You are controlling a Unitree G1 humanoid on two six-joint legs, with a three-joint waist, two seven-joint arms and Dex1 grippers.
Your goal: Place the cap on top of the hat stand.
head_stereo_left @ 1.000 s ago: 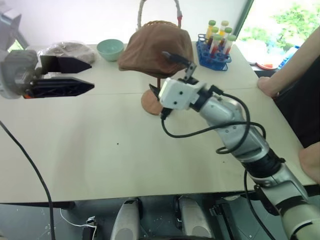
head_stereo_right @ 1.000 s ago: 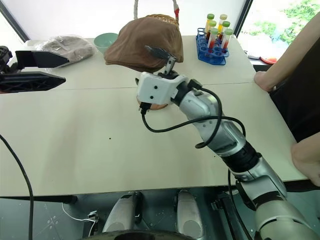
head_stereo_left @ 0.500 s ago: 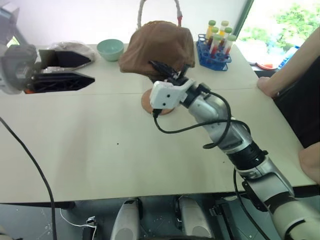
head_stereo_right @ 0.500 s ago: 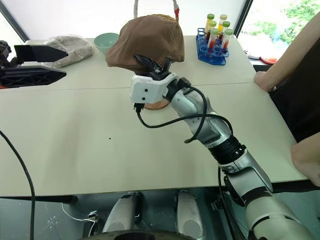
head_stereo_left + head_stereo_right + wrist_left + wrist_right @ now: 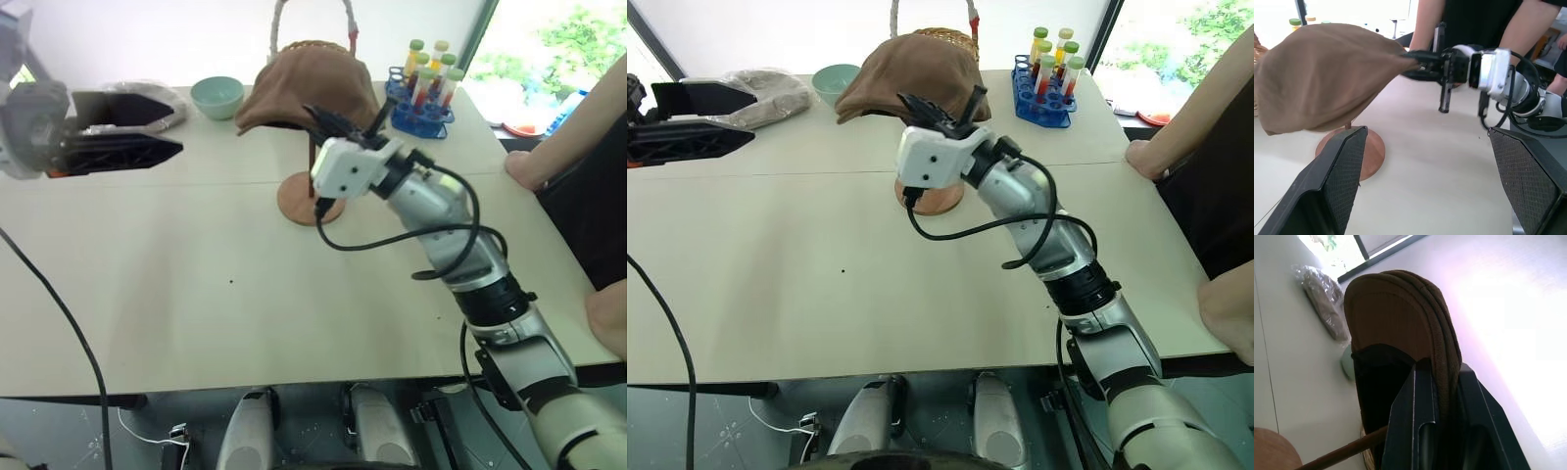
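While I watch from my remote station, the scene reads like this:
cap (image 5: 911,70): brown and floppy, draped over the top of the hat stand (image 5: 312,199), its near edge pulled toward my right gripper (image 5: 942,106).
right gripper: clenched on the cap's brim, the folded edge pinched between its two black fingers (image 5: 1418,431); it sits just in front of the stand's top, above the round wooden base.
left gripper (image 5: 147,129): released, jaws apart and holding nothing, well to the left of the stand.
hat stand: upright on the pale table (image 5: 196,294), its thin rod under the cap.
wicker basket (image 5: 312,29): directly behind the stand, partly hidden by the cap.
green bowl (image 5: 216,96): behind and left of the stand.
plastic bag (image 5: 759,90): farther left of the stand.
tube rack (image 5: 423,93): behind and right of the stand.
person's arm (image 5: 568,127): resting at the table edge, far right of the stand.
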